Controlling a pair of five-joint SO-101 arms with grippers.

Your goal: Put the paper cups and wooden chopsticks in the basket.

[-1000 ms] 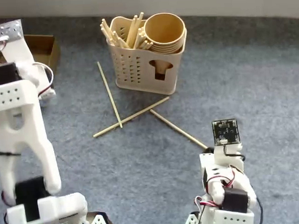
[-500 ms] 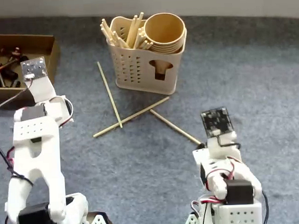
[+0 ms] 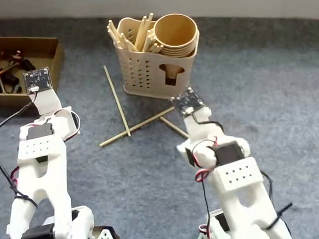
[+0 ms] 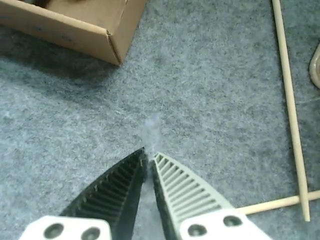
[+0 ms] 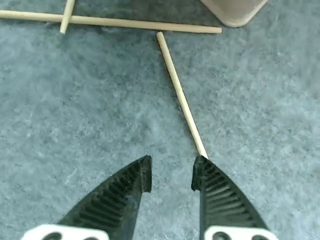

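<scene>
The cream basket [image 3: 157,72] stands at the back and holds stacked paper cups [image 3: 175,32] and several chopsticks [image 3: 126,38]. Three chopsticks lie on the carpet in front of it. Two of them cross [image 3: 127,132]. The third [image 3: 173,127] runs under the right arm [image 3: 224,164]. My right gripper [image 5: 172,161] is open just above the carpet, and this chopstick [image 5: 179,92] ends at one fingertip. My left gripper [image 4: 149,154] is shut on nothing, low over bare carpet between the cardboard box [image 4: 75,27] and a long chopstick [image 4: 290,110].
An open cardboard box [image 3: 41,47] with small parts sits at the back left, close to the left arm [image 3: 42,144]. A corner of the basket [image 5: 235,10] lies just beyond the crossing chopstick [image 5: 135,22]. Grey carpet spreads to the right.
The right arm has stretched forward from near its base to over the loose chopstick by the basket. The left arm has come down beside the cardboard box.
</scene>
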